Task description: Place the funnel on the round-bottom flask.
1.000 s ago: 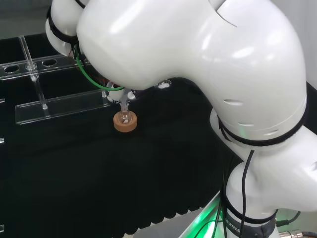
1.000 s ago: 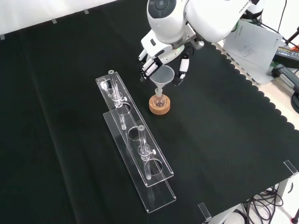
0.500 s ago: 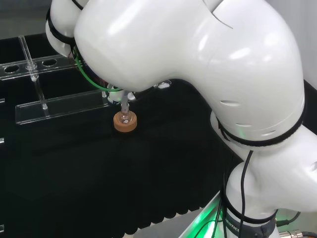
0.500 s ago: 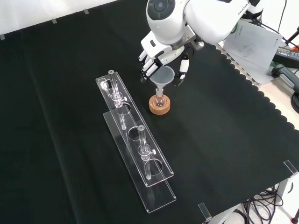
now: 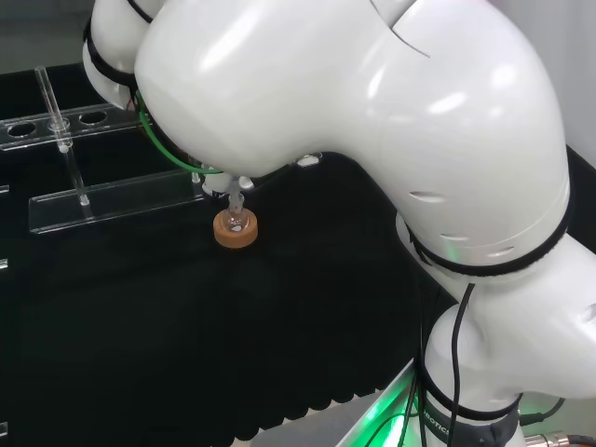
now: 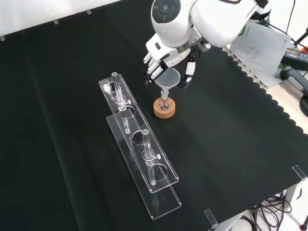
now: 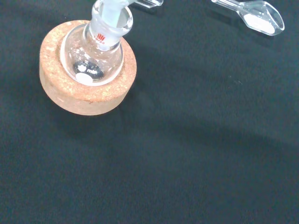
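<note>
Funnel (image 6: 168,79) sits upright with its stem down in the neck of the round-bottom flask (image 6: 164,102), as I read it from the front view; its wide mouth faces up, just above the flask. The flask rests in a cork ring (image 6: 164,109) on the black cloth (image 6: 231,134). From the wrist camera I look down on the same flask (image 7: 96,53), seated in the middle of the cork ring (image 7: 86,95), with a clear stem entering its neck from above.

The hand (image 6: 166,55) hangs right over the funnel in the front view. Its fingers (image 6: 153,67) reach down on the left of the funnel's bowl and its thumb (image 6: 188,73) on the right, spread to either side of the rim. I cannot tell from here whether they touch the rim or stand just clear of it, so I will not call this a grip or a release.

In the head view the cork ring (image 5: 236,230) and the flask's neck show just below the arm's big white link (image 5: 372,121), which hides the hand from me.

To the left of the flask in the front view stands one long clear two-tier rack, with 2 upright clear glass pieces. The wrist camera also picks up a clear fingertip of the hand above the cloth, well apart from the cork ring.
</note>
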`<action>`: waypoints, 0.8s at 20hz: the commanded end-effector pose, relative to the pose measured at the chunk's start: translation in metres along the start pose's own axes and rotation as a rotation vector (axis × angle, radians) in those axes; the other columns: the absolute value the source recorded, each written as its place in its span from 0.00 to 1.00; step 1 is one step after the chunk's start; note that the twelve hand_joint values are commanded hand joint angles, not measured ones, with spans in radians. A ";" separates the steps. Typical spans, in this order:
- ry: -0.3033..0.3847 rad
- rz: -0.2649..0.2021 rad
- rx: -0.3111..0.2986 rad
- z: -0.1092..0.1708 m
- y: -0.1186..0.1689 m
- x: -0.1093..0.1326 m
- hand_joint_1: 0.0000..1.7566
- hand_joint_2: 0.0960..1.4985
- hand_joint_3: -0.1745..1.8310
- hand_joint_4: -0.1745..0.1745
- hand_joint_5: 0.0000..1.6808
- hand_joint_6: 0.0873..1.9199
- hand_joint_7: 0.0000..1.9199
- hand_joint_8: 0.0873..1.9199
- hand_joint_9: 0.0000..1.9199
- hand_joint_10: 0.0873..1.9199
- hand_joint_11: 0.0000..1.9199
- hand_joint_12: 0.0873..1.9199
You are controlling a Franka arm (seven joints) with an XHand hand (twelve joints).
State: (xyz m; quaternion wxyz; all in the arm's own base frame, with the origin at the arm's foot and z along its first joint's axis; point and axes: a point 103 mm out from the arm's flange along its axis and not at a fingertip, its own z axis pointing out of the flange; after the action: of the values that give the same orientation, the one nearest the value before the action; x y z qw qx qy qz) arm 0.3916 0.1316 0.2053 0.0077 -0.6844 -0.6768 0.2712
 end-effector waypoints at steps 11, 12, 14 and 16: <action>-0.006 -0.004 0.009 -0.001 0.002 0.000 0.37 0.52 0.34 0.28 0.29 0.02 0.16 0.39 0.34 0.33 0.24 0.66; -0.013 -0.002 0.006 -0.002 0.001 0.002 0.37 0.52 0.34 0.27 0.29 0.02 0.16 0.39 0.34 0.33 0.23 0.67; -0.018 -0.001 0.004 -0.003 0.002 0.003 0.37 0.52 0.34 0.27 0.29 0.02 0.16 0.39 0.34 0.33 0.23 0.67; -0.010 -0.003 0.006 -0.004 0.002 0.003 0.37 0.52 0.34 0.27 0.29 0.02 0.16 0.39 0.33 0.33 0.23 0.67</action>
State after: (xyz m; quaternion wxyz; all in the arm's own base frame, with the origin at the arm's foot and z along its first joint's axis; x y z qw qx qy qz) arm 0.3943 0.1347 0.2065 0.0047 -0.6818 -0.6770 0.2771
